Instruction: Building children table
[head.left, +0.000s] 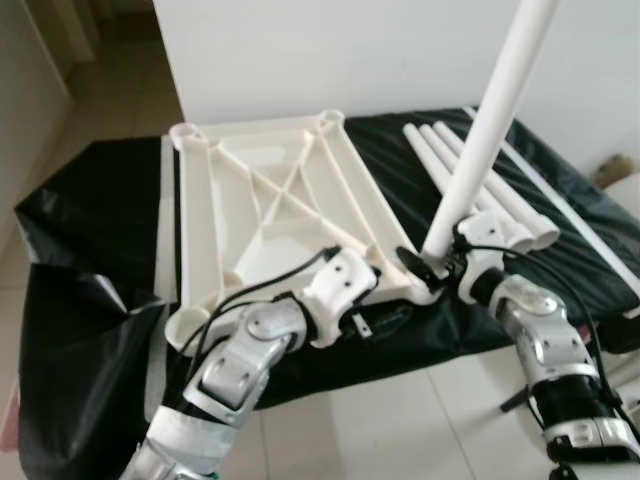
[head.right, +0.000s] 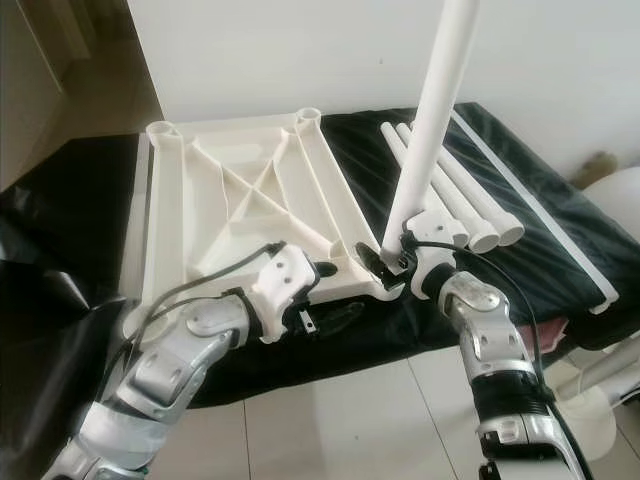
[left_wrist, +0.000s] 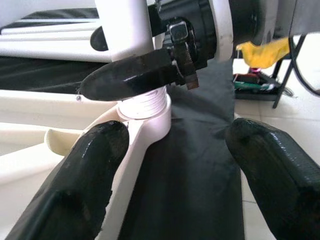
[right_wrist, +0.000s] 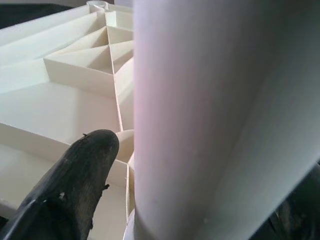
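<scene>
So your right claw grips one white leg, standing in the upside-down tabletop's near corner. Your left claw waits wide beside it. Three legs still lie nearby.

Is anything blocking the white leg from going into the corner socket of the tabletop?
Nothing visible does. The right gripper holds the white leg upright, its threaded end already at the corner socket of the upturned tabletop.
</scene>
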